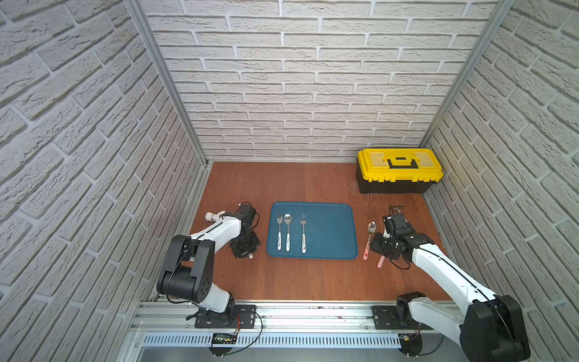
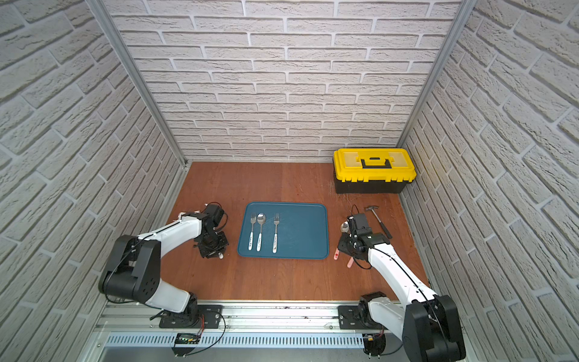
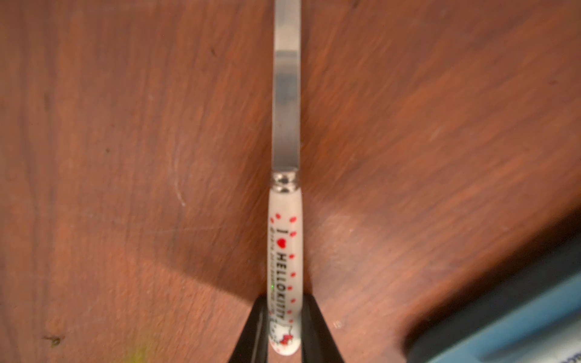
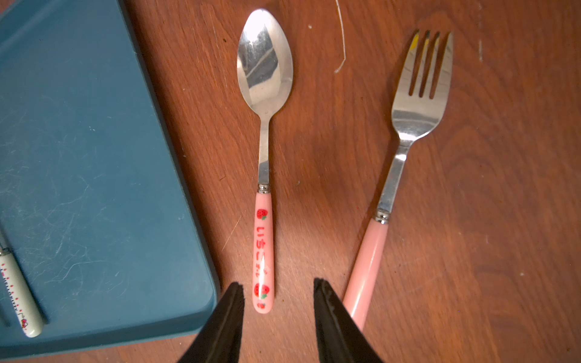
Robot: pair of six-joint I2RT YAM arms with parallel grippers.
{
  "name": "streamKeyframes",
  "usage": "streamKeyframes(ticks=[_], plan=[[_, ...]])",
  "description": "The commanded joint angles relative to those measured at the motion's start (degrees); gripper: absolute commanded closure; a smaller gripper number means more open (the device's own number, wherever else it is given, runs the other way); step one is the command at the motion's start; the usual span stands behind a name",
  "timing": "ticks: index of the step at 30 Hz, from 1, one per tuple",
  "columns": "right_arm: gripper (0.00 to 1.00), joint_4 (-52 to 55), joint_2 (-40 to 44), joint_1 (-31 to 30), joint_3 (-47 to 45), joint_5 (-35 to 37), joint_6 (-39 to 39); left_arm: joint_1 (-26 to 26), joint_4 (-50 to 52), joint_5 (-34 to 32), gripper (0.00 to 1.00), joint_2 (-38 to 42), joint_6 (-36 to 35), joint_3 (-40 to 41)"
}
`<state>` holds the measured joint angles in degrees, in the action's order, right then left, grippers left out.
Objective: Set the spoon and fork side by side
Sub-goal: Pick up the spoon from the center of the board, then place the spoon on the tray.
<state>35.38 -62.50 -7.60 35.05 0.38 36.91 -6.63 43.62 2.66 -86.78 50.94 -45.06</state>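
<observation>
Left gripper [image 3: 285, 303]: my fingers are clamped on the white handle end of a knife [image 3: 285, 110], blade over bare table [image 3: 125, 157], beside the tray [image 3: 518, 323].

Right gripper [image 4: 277, 283]: fingers apart, holding nothing. Pink spoon [image 4: 264, 78] lies flat on the table just beside the tray, handle end between my fingertips. Pink fork [image 4: 415, 107] lies on the spoon's far side from the tray, heads apart, handles converging, its handle passing under one finger [image 4: 333, 314]
</observation>
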Motion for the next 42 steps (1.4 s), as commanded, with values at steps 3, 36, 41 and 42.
streamKeyframes(ticks=[3, 36, 41, 42], plan=[[0.58, -0.9, 0.6, 0.4, -0.5, 0.9, 0.5, -1.8, 3.3, -2.3, 0.85, 0.4, -1.3, -3.2], [0.58, 2.1, 4.4, 0.6, 0.9, 4.0, -1.0, -35.8, 16.4, 2.4, 0.85, -27.9, 3.2, -47.1], [0.58, 1.8, 4.4, 0.6, 0.3, 3.3, -0.7, -37.8, 16.7, 2.4, 0.85, -29.3, 4.9, -48.3], [0.58, 1.7, 4.4, 0.6, 0.1, 3.1, -0.7, -38.1, 16.9, 2.7, 0.85, -29.7, 5.4, -48.6]])
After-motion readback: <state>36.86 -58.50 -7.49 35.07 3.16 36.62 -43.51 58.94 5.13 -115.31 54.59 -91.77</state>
